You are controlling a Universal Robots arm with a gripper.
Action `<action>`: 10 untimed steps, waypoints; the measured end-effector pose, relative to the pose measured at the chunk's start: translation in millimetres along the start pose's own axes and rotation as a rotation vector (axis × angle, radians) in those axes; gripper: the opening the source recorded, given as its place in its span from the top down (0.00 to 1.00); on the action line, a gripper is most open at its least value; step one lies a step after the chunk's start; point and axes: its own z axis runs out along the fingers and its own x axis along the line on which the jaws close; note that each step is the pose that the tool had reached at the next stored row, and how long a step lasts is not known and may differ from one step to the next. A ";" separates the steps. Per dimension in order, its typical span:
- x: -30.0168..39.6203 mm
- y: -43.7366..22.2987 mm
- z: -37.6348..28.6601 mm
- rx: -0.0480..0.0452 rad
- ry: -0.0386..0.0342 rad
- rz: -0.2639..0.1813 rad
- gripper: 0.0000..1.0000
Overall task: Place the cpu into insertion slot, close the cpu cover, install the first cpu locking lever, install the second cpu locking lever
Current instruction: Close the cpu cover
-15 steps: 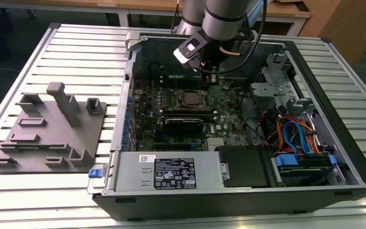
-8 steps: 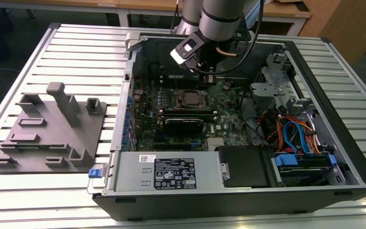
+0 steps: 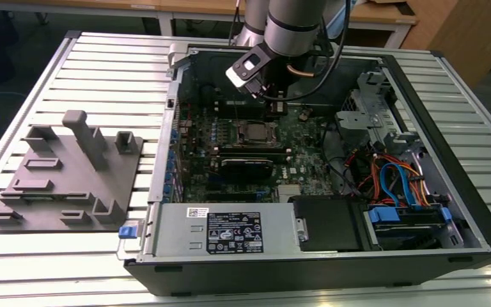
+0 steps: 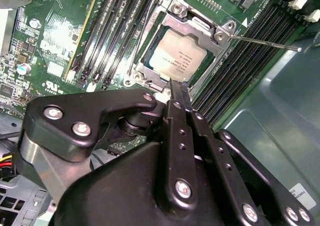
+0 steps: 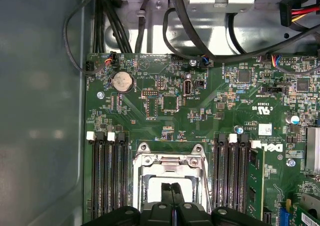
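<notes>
Silvery-grey metal showed through the window: the small flat square cpu (image 4: 176,57) lay seated in the square, silver-rimmed insertion slot (image 4: 148,56) on the green motherboard (image 5: 150,111). The board sat inside the open black computer case (image 3: 314,275), which lay on the slatted metal desk (image 3: 100,64). The thin silver cpu cover (image 4: 197,22), a frame plate with a square opening, lay flat over the chip, so I judged those two steps done. My black fingers (image 4: 175,93) were pressed together with nothing between them, their tips just beside the near edge of the socket; whether they touched the frame I could not tell. One thin silver wire locking lever (image 4: 265,42) stuck out free to the side of the socket, apart from the frame and unlatched as far as I could judge. I took the step in hand to be the first lever. That move, I reckoned, called for a closed tip set squarely on a very slim, springy rod, pressed down and guided under its catch. It also called for care not to slip onto the long black memory slots (image 4: 115,31) close alongside.
</notes>
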 end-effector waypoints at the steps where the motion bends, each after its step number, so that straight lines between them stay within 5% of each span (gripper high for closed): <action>1: 0.0 0.0 0.0 0.0000 0.0000 0.000 0.90; 10: -0.5 -0.1 0.0 0.0000 0.0000 0.000 0.90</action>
